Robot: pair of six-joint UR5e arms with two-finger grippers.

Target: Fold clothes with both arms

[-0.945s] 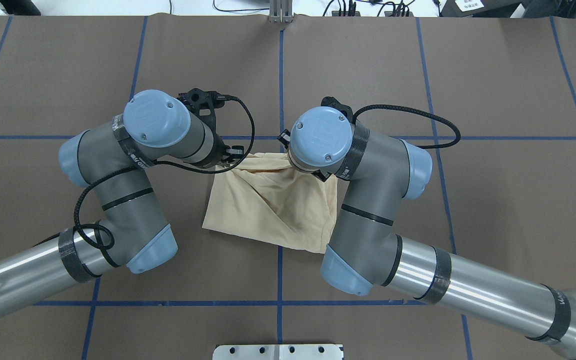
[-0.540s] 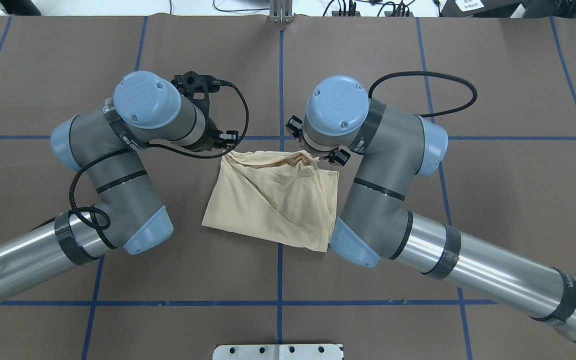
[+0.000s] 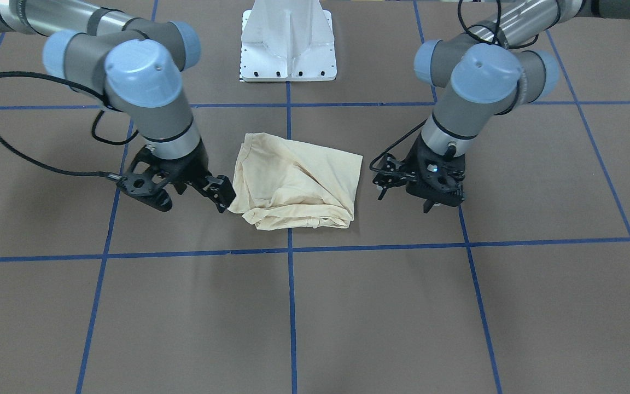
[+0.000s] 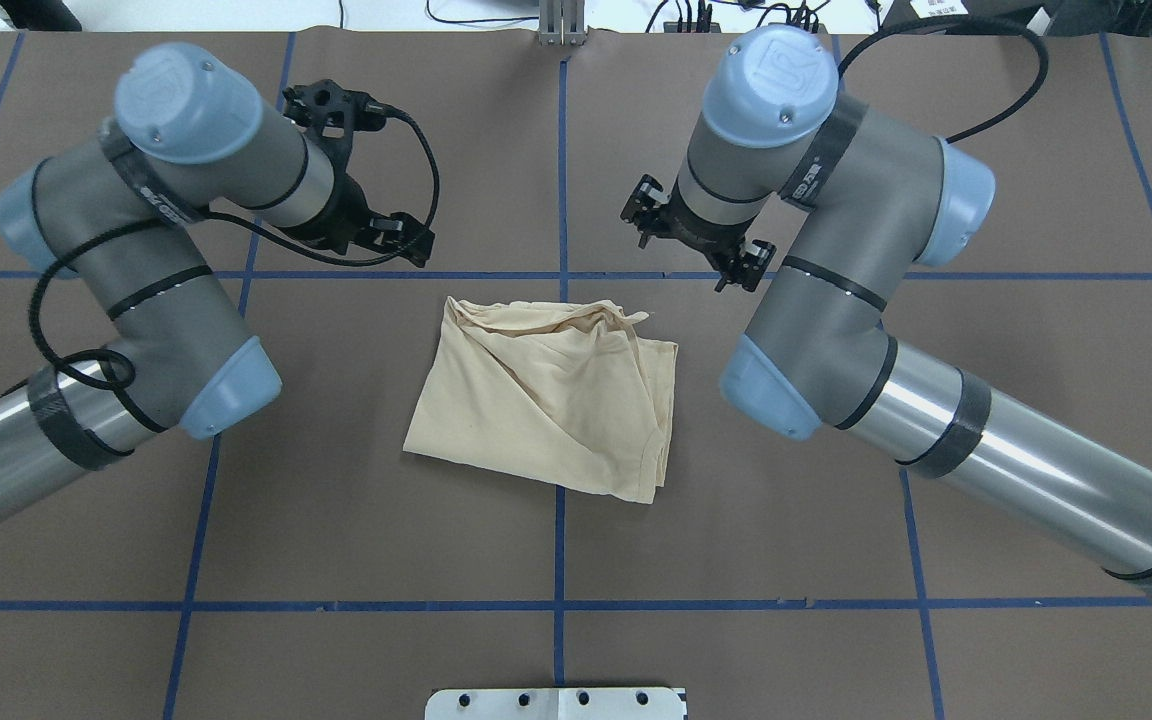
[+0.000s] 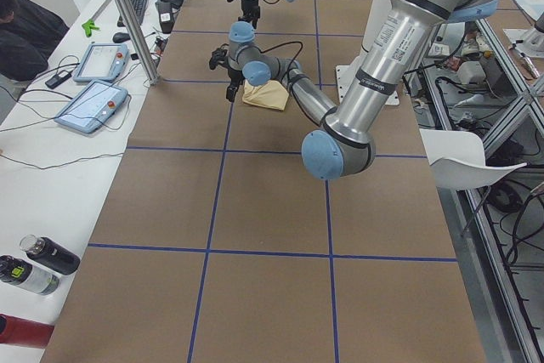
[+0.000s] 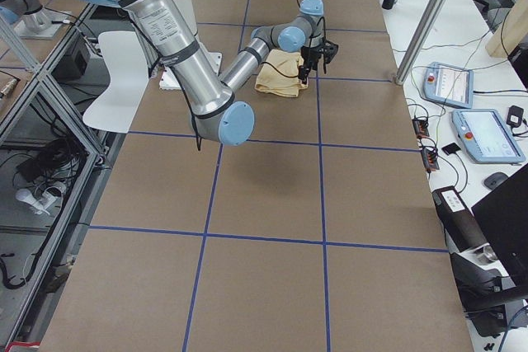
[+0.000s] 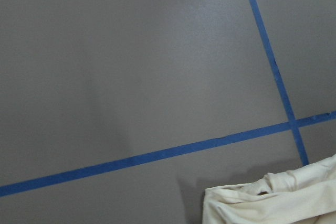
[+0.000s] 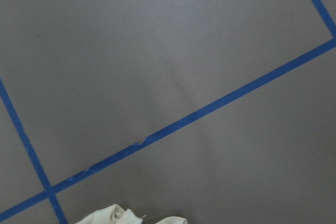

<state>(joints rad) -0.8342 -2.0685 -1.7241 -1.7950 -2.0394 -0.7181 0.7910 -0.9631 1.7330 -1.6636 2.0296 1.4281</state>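
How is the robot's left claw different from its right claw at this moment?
In the front view, the right claw sits right at the shirt's corner, while the left claw stands off with bare table between. The right claw's cable swings out in a wide loop; the left claw's cable runs short and close. Both are black, open and empty.

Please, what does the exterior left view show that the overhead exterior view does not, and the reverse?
Only exterior left: two teach pendants, bottles, a white chair and part of a person at the picture's edge, all off the brown surface. Only overhead exterior: the creases and full outline of the T-shirt, seen clearly from above. Both: the T-shirt on the brown table with blue tape lines, the left arm and the right arm.
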